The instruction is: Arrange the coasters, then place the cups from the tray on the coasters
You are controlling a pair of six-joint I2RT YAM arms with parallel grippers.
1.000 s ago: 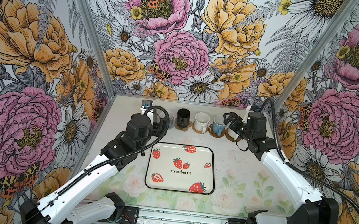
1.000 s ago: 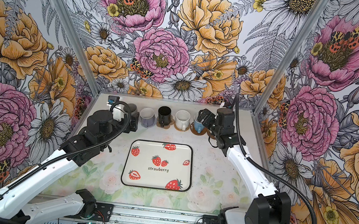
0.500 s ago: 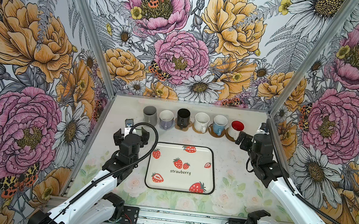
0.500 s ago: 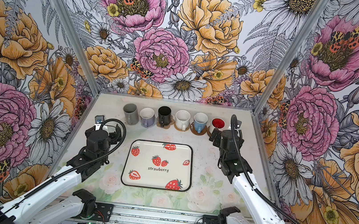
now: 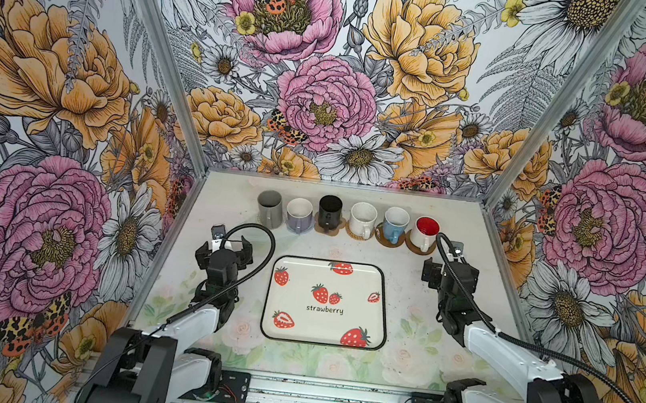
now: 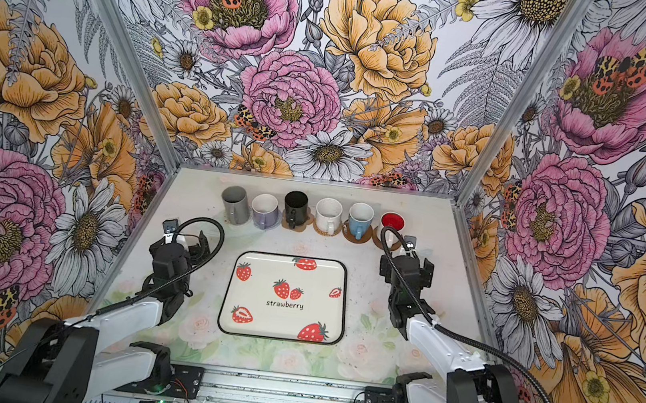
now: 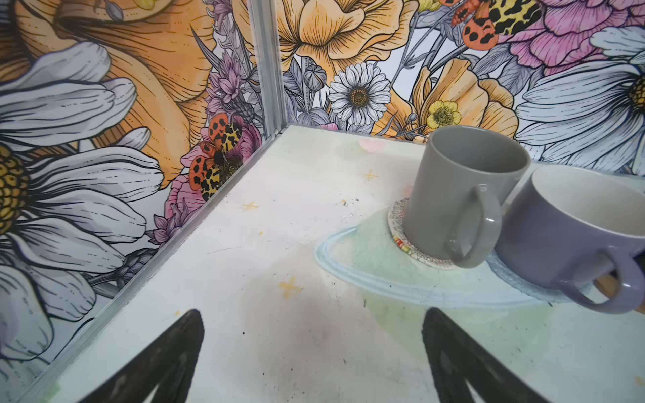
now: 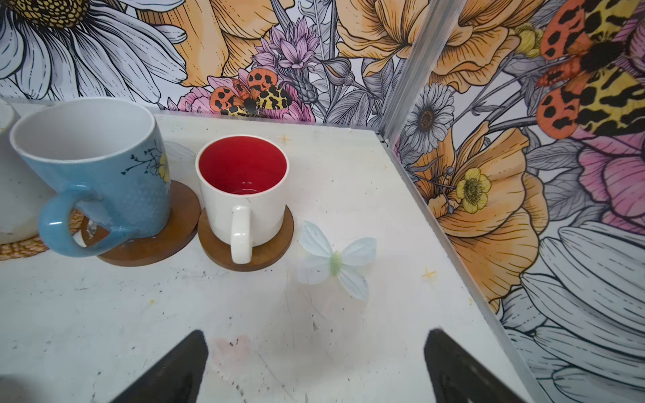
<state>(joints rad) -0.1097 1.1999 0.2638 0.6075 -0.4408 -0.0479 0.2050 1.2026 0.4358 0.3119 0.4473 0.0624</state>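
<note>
Six cups stand in a row at the back in both top views: grey (image 5: pixel 270 208), lavender (image 5: pixel 299 216), black (image 5: pixel 329 211), speckled white (image 5: pixel 362 221), light blue (image 5: pixel 395 226), white with red inside (image 5: pixel 425 234). Each sits on a coaster, such as the woven one (image 7: pixel 401 226) under the grey cup (image 7: pixel 464 195) and the dark brown rounds (image 8: pixel 157 247) (image 8: pixel 272 251). The strawberry tray (image 5: pixel 356 328) lies empty mid-table. My left gripper (image 5: pixel 226 241) (image 7: pixel 312 317) and right gripper (image 5: pixel 449 264) (image 8: pixel 316 336) are open and empty, a short way in front of the row's ends.
Flowered walls with metal corner posts (image 7: pixel 268 69) (image 8: pixel 405 87) close the table on three sides, near both grippers. A pale butterfly (image 8: pixel 335 261) is printed flat on the tabletop. The arm bases and a metal rail (image 5: pixel 330 400) run along the front edge.
Both arms have drawn back from the cup row toward the front. The left gripper left the grey cup, the right left the red-inside cup. Both stayed open.
</note>
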